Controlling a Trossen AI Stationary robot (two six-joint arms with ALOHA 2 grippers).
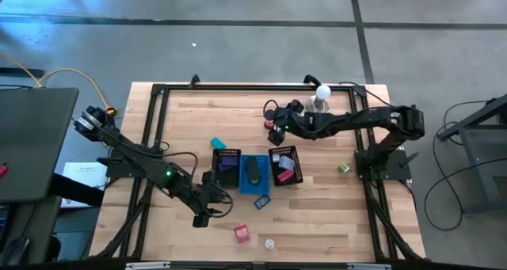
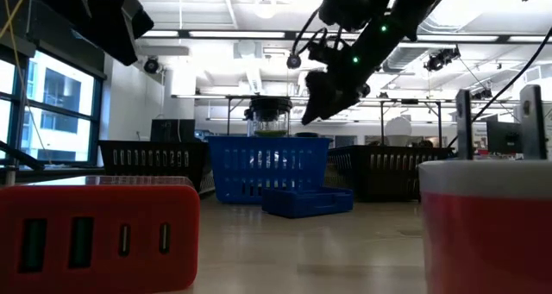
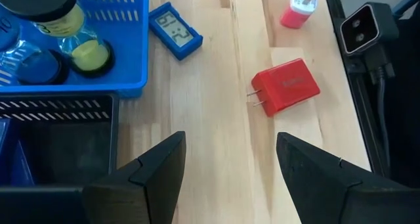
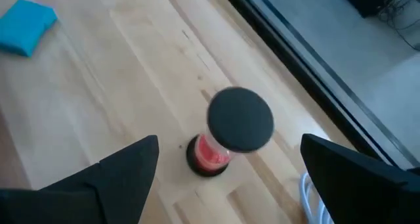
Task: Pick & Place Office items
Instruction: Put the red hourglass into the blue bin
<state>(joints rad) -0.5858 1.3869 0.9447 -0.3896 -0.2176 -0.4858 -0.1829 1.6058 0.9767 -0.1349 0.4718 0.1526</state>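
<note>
A small red spool with black end caps (image 4: 230, 129) stands upright on the wood; in the high view the spool (image 1: 275, 138) is near the table's far side. My right gripper (image 4: 230, 144) hovers above it, open, one finger on each side, touching nothing; the low view shows the right gripper (image 2: 317, 104) high in the air. My left gripper (image 3: 230, 142) is open over bare wood near the table's near edge, and the high view puts the left gripper (image 1: 202, 216) left of the trays. A red charger block (image 3: 285, 86) and a blue clock block (image 3: 175, 31) lie ahead of it. A teal block (image 1: 217, 143) lies flat.
Three trays sit side by side mid-table: a black mesh tray (image 1: 226, 167), a blue tray (image 1: 253, 175) and another black mesh tray (image 1: 285, 165), all holding items. A white bulb (image 1: 322, 96) stands at the far edge. A small green cube (image 1: 343, 168) lies to the right.
</note>
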